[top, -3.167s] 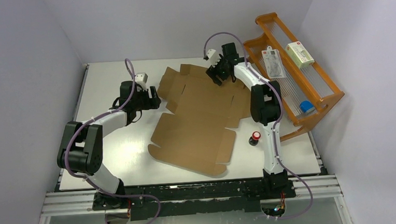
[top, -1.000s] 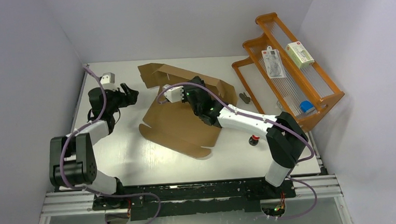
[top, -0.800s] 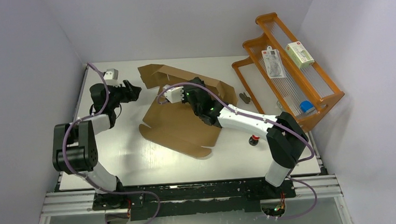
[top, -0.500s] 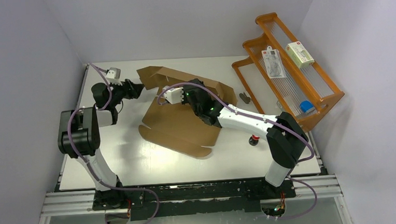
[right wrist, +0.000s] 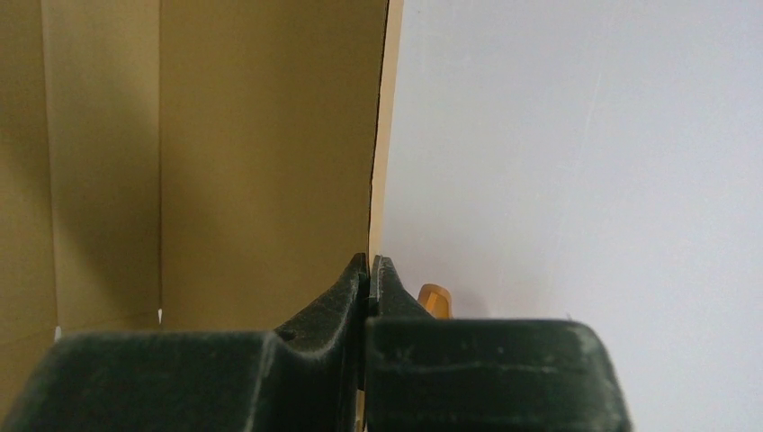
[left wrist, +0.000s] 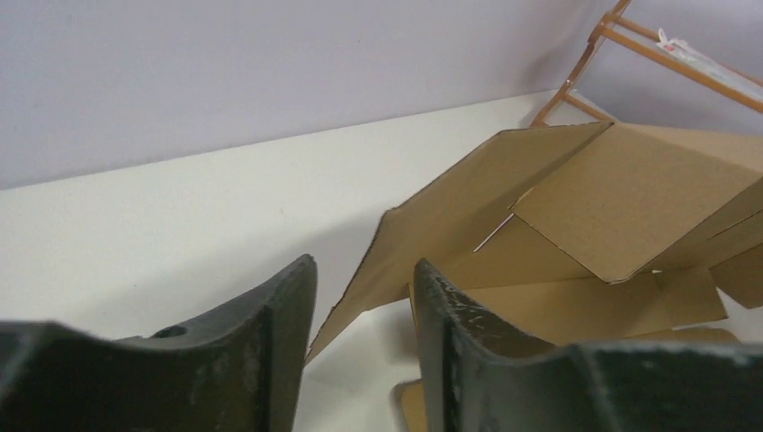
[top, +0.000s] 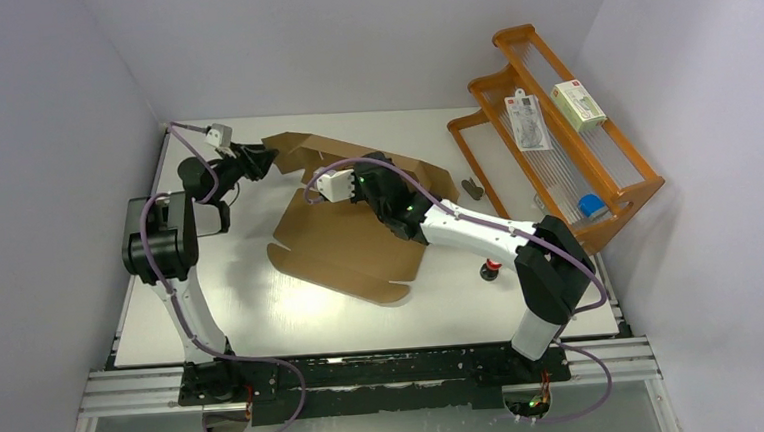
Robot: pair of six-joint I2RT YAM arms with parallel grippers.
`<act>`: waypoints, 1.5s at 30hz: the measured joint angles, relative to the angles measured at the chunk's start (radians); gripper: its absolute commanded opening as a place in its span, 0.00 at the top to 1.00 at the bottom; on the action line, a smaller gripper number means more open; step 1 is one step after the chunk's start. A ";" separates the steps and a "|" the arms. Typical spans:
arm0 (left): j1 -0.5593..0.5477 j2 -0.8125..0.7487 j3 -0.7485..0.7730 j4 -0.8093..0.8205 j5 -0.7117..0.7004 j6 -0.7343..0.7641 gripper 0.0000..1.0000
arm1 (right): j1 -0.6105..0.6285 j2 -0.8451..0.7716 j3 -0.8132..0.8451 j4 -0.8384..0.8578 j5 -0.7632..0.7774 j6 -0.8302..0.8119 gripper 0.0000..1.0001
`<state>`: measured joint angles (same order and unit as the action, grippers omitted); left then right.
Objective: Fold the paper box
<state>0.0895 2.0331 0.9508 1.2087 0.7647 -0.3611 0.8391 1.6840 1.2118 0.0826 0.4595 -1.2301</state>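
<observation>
Paper box lies lengthwise toward the rack, plain brown, far panel raised. Right tool grips its edge; left tool gapes.

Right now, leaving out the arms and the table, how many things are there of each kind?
paper box: 1
wooden rack: 1
things on the rack: 3 (white-and-green carton, clear packet, blue item)
small things on the table: 2 (red-topped item, dark item)
Total: 7
</observation>
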 measured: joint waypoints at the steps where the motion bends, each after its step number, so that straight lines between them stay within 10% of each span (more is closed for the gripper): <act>1: -0.003 0.000 0.000 0.006 0.002 0.005 0.64 | 0.000 0.000 0.000 -0.001 -0.003 0.003 1.00; 10: -0.018 -0.042 -0.070 0.010 -0.004 0.050 0.95 | -0.002 0.000 0.000 -0.013 -0.015 0.019 1.00; 45: -0.225 -0.729 -0.482 -0.500 -0.390 0.151 0.95 | 0.113 0.018 -0.127 0.179 0.149 0.038 1.00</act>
<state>-0.1352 1.3041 0.4690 0.7082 0.3748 -0.2104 0.9524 1.7023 1.0851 0.2615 0.6083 -1.1919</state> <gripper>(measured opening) 0.059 0.017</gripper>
